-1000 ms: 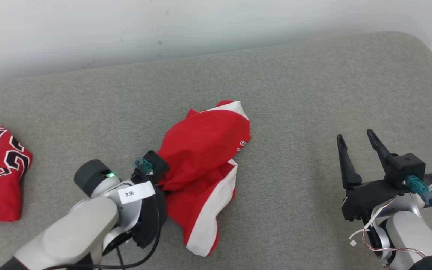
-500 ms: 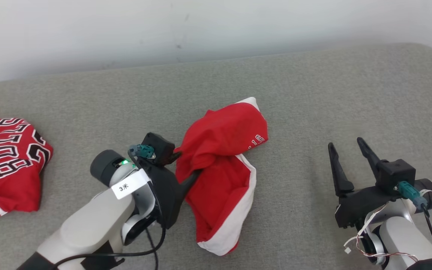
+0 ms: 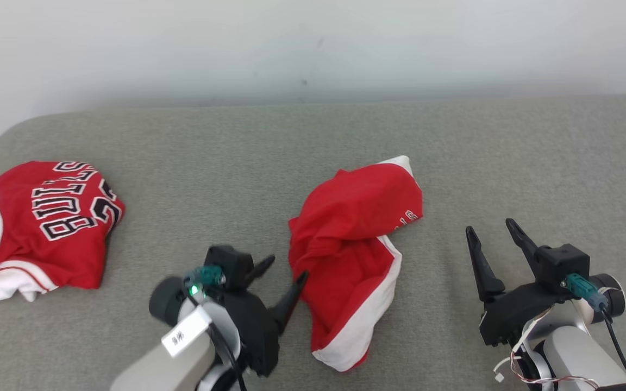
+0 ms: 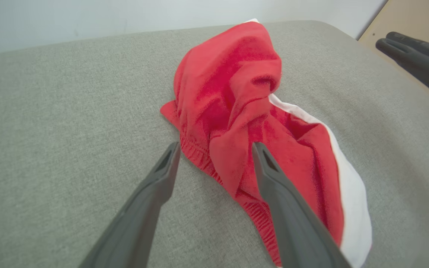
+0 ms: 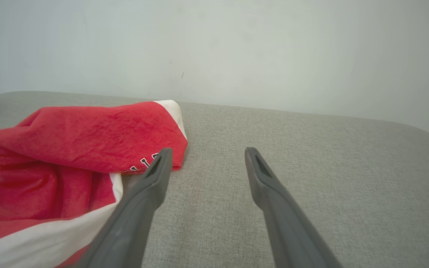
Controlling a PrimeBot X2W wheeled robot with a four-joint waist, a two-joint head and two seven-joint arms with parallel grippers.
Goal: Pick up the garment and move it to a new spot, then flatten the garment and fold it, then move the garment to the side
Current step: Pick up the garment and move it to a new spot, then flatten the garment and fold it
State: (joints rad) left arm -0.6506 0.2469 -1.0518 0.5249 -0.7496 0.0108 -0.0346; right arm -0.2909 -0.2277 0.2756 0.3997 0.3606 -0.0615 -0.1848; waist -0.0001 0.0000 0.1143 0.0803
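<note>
The red shorts [image 3: 354,228] lie crumpled, apparently already moved; left gripper [image 3: 287,267] and right gripper [image 3: 490,227] both stand spread, empty; flattening looks next, needing opposite edges pinched.

Bright, even light; soft shadows

Plain white wall [image 3: 313,43] across the top of the frame, faint dark scuffs on it, grey fabric-covered counter [image 3: 313,136] with rounded corners below, soft even light
</note>
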